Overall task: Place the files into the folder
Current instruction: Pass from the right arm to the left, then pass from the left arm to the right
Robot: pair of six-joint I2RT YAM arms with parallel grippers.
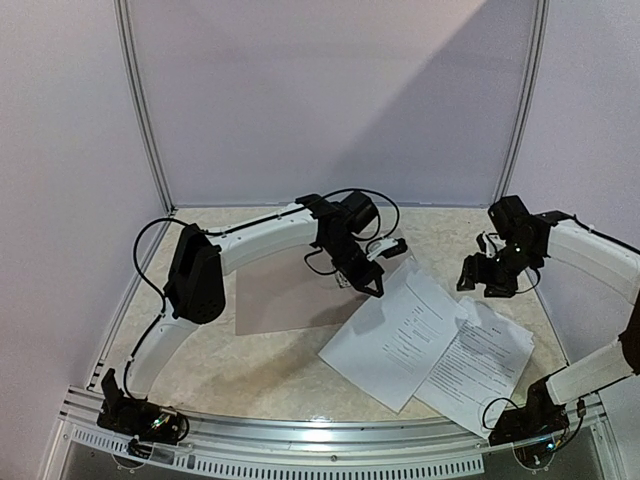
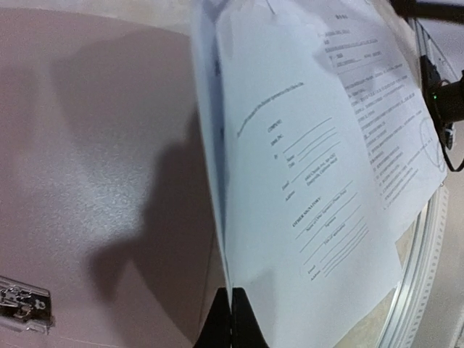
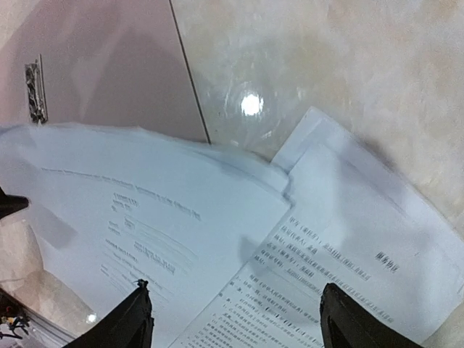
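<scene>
We're on the left gripper point(image 2: 230, 297) now. Its fingers are pinched right together on the lifted far edge of the left stack point(image 1: 390, 335), one of the two files, both thin sheaves of white paper printed with small black text. The right stack point(image 1: 480, 365) lies flat toward the table's near right corner, partly tucked under its neighbour. The flat brownish-tan cardboard folder point(image 1: 280, 295) sits open in the left middle of the pale marbled table point(image 1: 250, 370), and the held stack's far-left edge overlaps its right side. The right gripper point(image 3: 235, 290) hangs above the papers with its fingers spread wide and nothing between them. So where could this go wrong? We can't tell how many sheets that pinch has caught. If it's only the top few, the stack may fan apart as it's pulled toward the folder. The overlap is another worry: friction could drag the right stack along or skew it toward the near edge, and nothing is pressing it down. The paper already bows upward from the grip, so a fast pull might crease it. And the small silver metal clip point(image 2: 22, 304) on the folder's inside could snag a leading corner.
</scene>
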